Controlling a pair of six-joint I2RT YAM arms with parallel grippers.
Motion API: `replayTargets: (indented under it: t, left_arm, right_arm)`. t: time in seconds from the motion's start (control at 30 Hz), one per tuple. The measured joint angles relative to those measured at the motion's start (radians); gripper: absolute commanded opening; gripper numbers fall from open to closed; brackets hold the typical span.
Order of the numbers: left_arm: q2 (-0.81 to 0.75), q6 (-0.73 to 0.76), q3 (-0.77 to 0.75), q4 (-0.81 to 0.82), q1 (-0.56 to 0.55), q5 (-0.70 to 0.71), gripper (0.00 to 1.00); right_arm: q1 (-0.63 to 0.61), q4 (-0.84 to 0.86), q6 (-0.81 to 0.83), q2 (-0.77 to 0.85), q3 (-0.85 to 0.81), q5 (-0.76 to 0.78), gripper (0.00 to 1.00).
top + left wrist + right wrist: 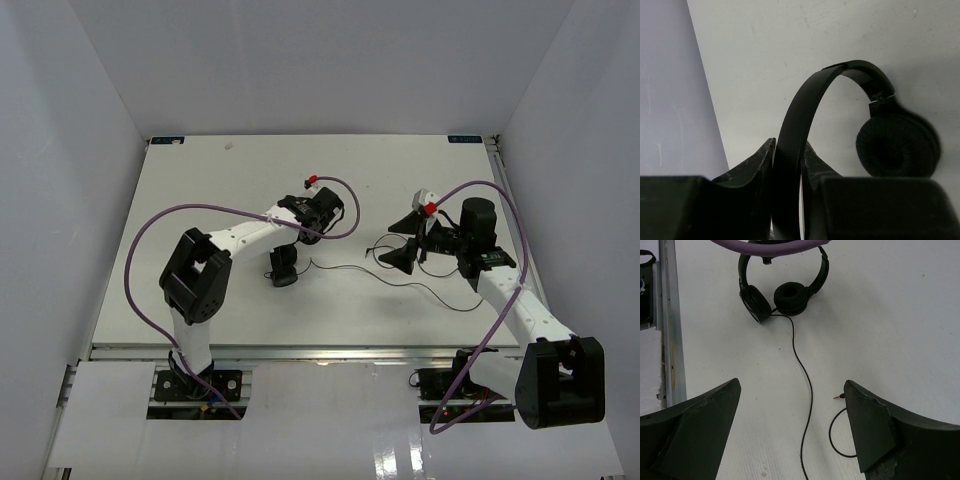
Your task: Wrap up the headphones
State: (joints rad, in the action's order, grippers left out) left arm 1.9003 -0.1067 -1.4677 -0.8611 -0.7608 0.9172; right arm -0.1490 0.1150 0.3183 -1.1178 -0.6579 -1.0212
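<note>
From the top external view, the left gripper (306,226) sits just left of the frame's centre, down over the headphones (284,267). One earcup shows dark just below the fingers. The thin cord (400,281) runs rightward across the table (200,180) and passes under the right gripper (405,251), which hovers right of centre. In the left wrist view, the two fingers (760,160) press against either side of the flat headband (805,115), which rises between them and arches to the upper right. I read that as a pinch on the band. One round padded earcup (897,147) hangs at the right of the frame, and I cannot tell whether it rests on the table. In the right wrist view, my right jaws are spread wide and hold nothing. The headphones stand at the top centre, partly under a purple cable (775,247), and the cord snakes down the middle between the fingertips. Its plug (839,397) lies free just inside the right finger. My judgement is that the wrap is only starting: the band is secured and the cord is entirely loose. The next move calls for the right gripper to drop onto the cord, close on it, and wind it round the earcups while the left holds firm.
</note>
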Motion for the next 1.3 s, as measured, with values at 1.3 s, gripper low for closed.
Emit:
replayTargets:
  t: [1.3]
  left_arm:
    - [-0.610, -0.139, 0.529, 0.578, 0.178, -0.687, 0.00]
  right_arm:
    - [-0.494, -0.402, -0.422, -0.395, -0.632, 0.579, 0.91]
